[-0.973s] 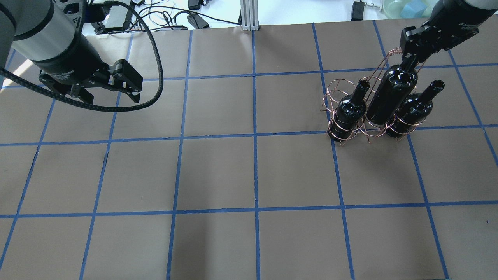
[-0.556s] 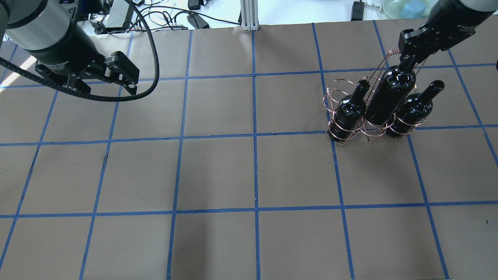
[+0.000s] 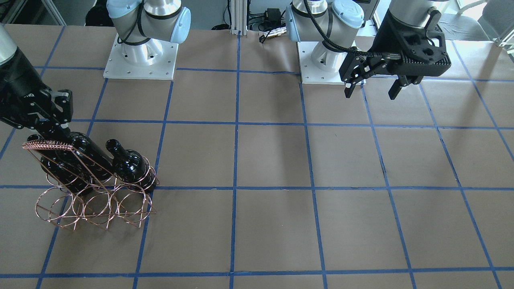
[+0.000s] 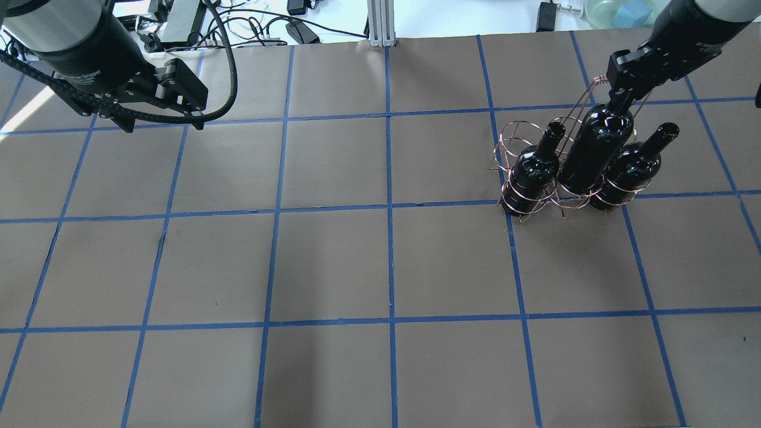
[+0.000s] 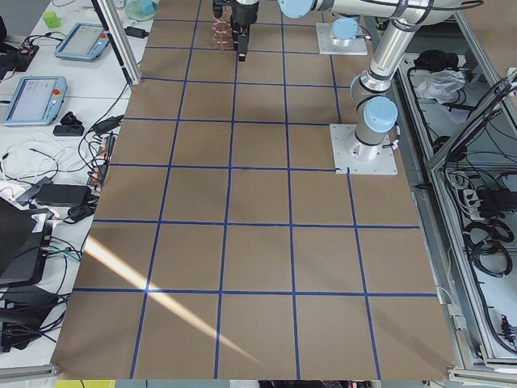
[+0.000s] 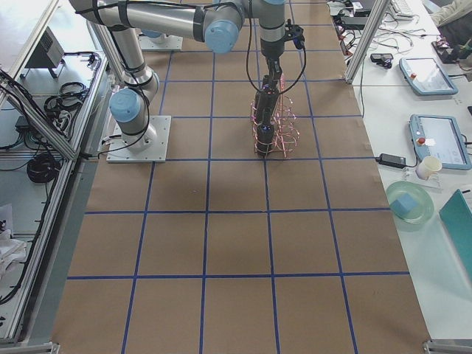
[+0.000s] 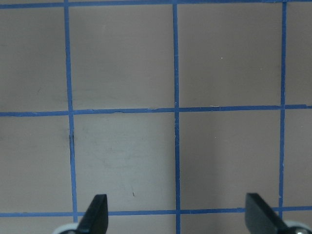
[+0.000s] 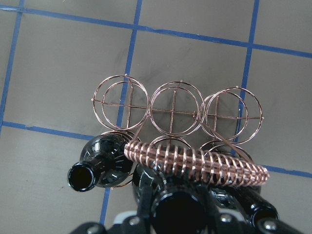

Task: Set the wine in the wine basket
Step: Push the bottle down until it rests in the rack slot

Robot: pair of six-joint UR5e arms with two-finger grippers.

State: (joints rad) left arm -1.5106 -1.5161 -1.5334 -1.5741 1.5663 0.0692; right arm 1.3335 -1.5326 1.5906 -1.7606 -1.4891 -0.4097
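Observation:
The copper wire wine basket (image 4: 516, 134) stands at the table's right, its coil-wrapped handle (image 8: 195, 158) over the middle. Two black bottles stand in its near row, one at the left end (image 4: 531, 169) and one at the right end (image 4: 630, 169). My right gripper (image 4: 623, 90) is shut on the neck of a third black wine bottle (image 4: 594, 156), held upright with its lower part inside the near middle ring. The right wrist view shows this bottle's mouth (image 8: 180, 217) between the fingers (image 8: 145, 187). My left gripper (image 4: 160, 116) is open and empty, high over the far left.
The far row of basket rings (image 8: 175, 108) holds nothing. Cables and power supplies (image 4: 297, 30) lie beyond the table's far edge. A metal post (image 4: 379, 24) stands at the far middle. Blue tape lines divide the brown table (image 4: 333, 261).
My left gripper has moved farther away and to the left, still open. My right gripper has shifted slightly with the middle bottle, which sits a little lower in the basket.

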